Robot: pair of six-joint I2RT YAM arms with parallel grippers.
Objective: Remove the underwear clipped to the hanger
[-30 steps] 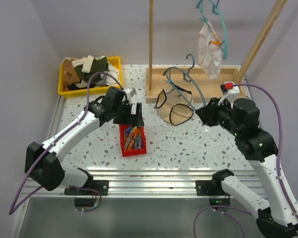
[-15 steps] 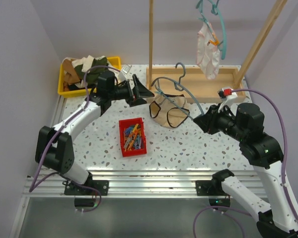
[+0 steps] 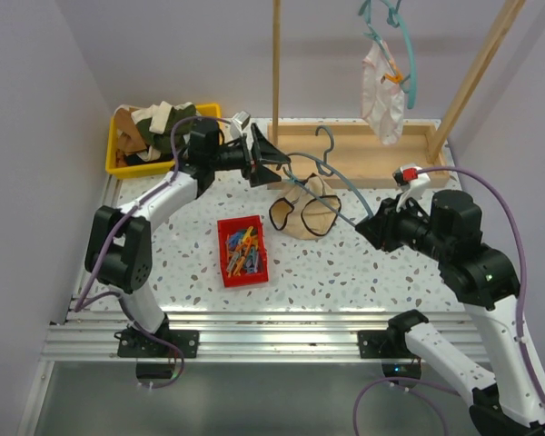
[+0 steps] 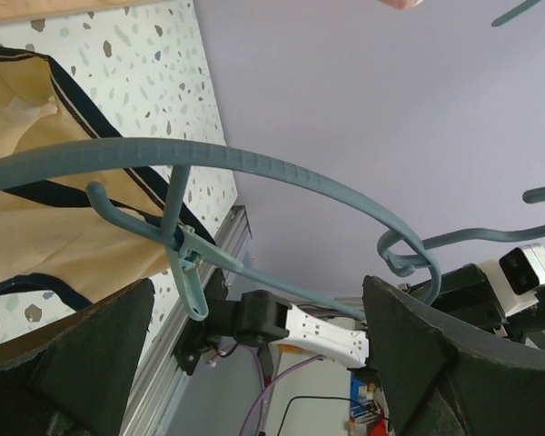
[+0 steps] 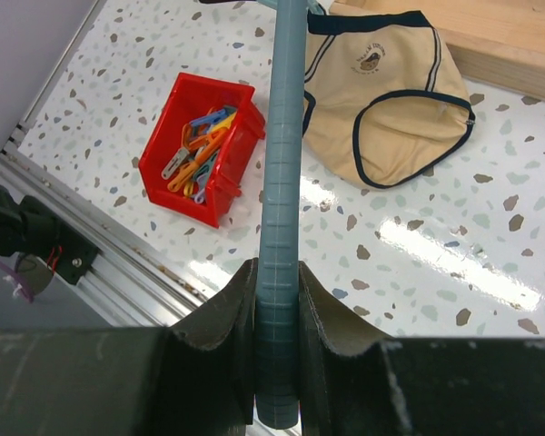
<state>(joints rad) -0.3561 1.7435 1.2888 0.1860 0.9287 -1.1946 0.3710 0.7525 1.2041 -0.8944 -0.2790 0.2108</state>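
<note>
Since a second ago your left arm has swung off the red bin (image 3: 242, 252) of coloured pegs and up to the wooden rack's base (image 3: 363, 154). The teal hanger (image 3: 322, 168) and the beige brief (image 3: 304, 211) have slid a little leftward with it.

Your left tool (image 3: 271, 162) now stands with its jaws wide apart and nothing in them, just beside the hanger's hook end. In its wrist view the hanger's curved bar (image 4: 254, 163) runs across above the fingers (image 4: 64, 363). A small teal clip (image 4: 189, 272) hangs from the bar at the brief's black-trimmed edge (image 4: 36, 209), but you cannot tell whether it bites the cloth.

Your right tool (image 3: 368, 227) is clamped on the other end of that hanger, and its wrist view shows the bar (image 5: 282, 182) pinched between the fingers.

Only one marking shows: a small dark emblem (image 5: 371, 59) on the beige brief's front (image 5: 381, 91), too small to read.

That brief hangs from the teal hanger above the desk (image 3: 345, 263), a white speckled terrazzo top, between the red bin and the rack. The pale brief (image 3: 381, 95) hangs high at the back from a second hanger (image 3: 407, 64), held there by an orange peg (image 3: 395, 79).

A yellow bin (image 3: 154, 132) of folded clothes sits in the far left corner. Plain pale lilac walls close the back and sides.
</note>
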